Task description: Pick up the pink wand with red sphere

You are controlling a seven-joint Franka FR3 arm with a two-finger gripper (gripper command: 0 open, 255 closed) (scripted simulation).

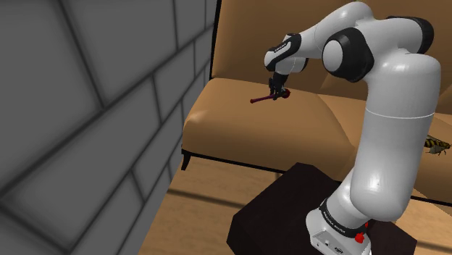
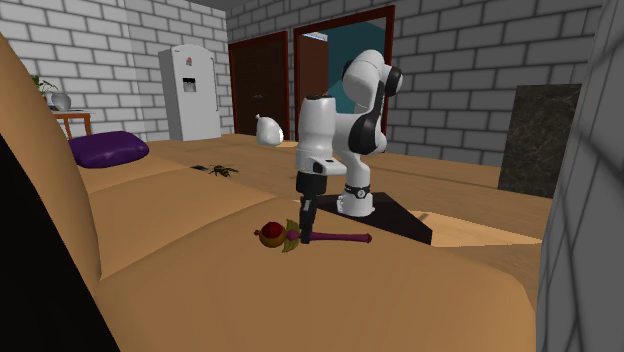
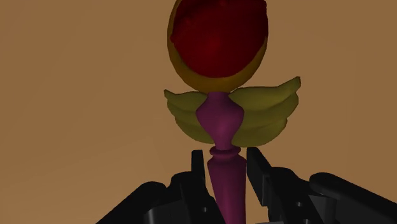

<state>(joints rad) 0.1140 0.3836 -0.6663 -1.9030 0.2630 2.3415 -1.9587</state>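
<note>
Smooth tan sofa seat [image 1: 239, 123] in a room of grey brick walls [image 2: 470, 60] with a planked floor [image 1: 203, 195]; end effector [image 1: 277, 93] narrowed, clasping the wand [image 2: 340, 238] by its magenta turned shaft, low over the seat; dark red sphere [image 3: 218, 32] in a yellow ring; olive wings [image 3: 267, 114] below it.

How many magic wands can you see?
1. The wand is at the tan sofa seat, and the gripper is shut on its purple handle. Another could be hiding behind the arm.
</note>
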